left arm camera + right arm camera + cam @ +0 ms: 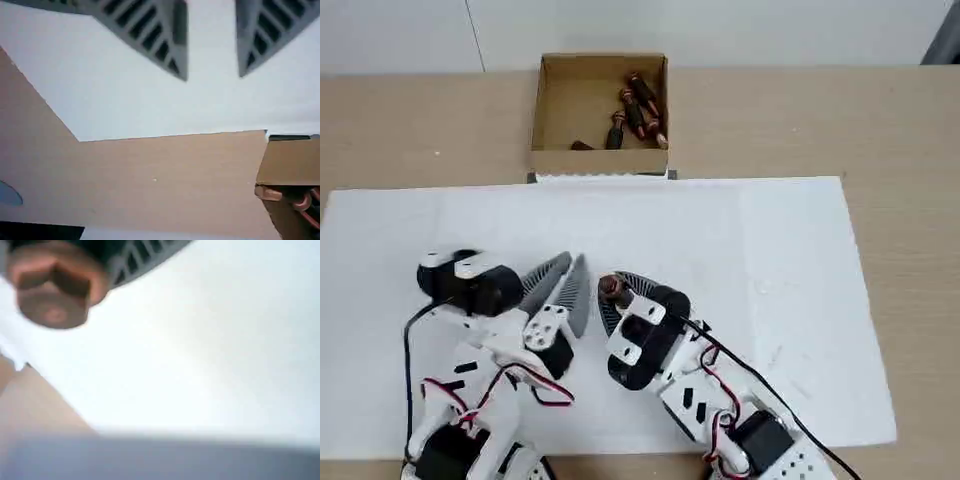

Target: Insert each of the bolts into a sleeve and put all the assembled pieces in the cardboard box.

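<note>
1. Bolt-sleeve piece (pixel 612 289) sits pinched in the right gripper (pixel 617 303), above the white sheet (pixel 770 260); it looks small, rigid, light and smooth, so a grip across its middle seems safest
2. Left gripper (pixel 567 284) hangs just beside, fingers spread, empty
3. Cardboard box (pixel 600 160) beyond holds several finished pieces (pixel 638 112)

Left pincer (pixel 212 74) is seen w/ its two grey ribbed fingers (pixel 150 25) held apart, a clear gap betw. the tips, nothing gripped. A white sheet (pixel 150 105) is spread beneath. Past the sheet's far edge, bare tan worktop (pixel 165 185) is seen. A corner of the cardboard box (pixel 290 162) is set there, far and to the right of the pincer, w/ a dark strip (pixel 290 136) betw. it and the sheet. Copper-brown pieces (pixel 300 200) are seen inside the box.
</note>
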`<state>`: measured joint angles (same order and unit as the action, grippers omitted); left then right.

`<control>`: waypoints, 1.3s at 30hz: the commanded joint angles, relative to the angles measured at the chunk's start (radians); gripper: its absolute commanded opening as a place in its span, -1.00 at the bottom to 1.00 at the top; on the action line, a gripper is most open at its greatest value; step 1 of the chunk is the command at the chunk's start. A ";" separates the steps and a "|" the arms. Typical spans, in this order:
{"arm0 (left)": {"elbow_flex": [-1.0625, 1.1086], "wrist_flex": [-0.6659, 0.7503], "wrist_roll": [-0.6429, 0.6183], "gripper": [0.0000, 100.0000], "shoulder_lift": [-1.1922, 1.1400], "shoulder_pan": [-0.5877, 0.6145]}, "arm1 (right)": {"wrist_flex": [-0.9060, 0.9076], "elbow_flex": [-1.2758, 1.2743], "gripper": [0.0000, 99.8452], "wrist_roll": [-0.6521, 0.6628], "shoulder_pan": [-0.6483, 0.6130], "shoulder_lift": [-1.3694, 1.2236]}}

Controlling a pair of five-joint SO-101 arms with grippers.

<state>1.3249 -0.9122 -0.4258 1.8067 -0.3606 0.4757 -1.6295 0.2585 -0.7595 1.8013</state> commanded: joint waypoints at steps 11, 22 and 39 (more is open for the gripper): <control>0.243 0.044 0.129 -0.99 0.009 0.198 | -0.016 0.018 -1.00 -0.103 0.148 0.012; 0.358 0.110 0.252 -0.99 0.006 0.258 | 0.005 0.051 -1.00 -0.299 0.294 0.001; 0.357 0.032 0.249 -0.99 0.008 0.261 | 0.096 0.411 -1.00 -0.365 0.295 -0.269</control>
<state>1.6855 -0.8753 -0.1803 1.8052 -0.1089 0.5769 -1.3825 -0.0898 -0.4772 1.6586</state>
